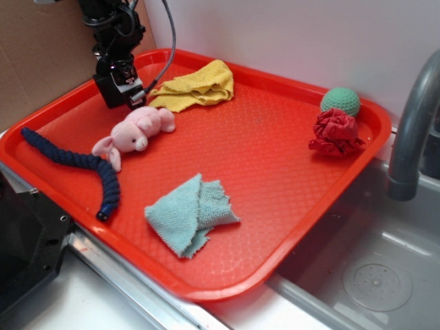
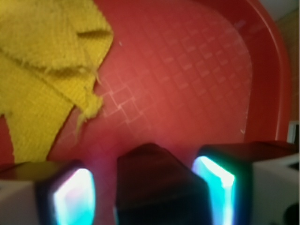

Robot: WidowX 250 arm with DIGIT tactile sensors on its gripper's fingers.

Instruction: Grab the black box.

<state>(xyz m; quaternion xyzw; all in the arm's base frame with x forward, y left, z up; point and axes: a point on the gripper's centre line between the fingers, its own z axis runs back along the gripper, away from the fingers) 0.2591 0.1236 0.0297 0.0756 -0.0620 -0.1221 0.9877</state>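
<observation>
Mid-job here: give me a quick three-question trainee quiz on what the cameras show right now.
1. True or false: the black box sits between the end effector fingers.
2. Which lies nearest the end effector: A) yellow cloth B) green ball C) teal cloth?
3. What touches the pink plush toy at its ear end?

Key: 1 true; 2 A; 3 the dark blue braided rope.

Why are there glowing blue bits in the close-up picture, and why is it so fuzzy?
In the wrist view the lit pads glow cyan beside the black box, all too near the lens to be sharp; the yellow cloth is soft too. The exterior view is evenly lit and sharper, with shine on the red tray.
</observation>
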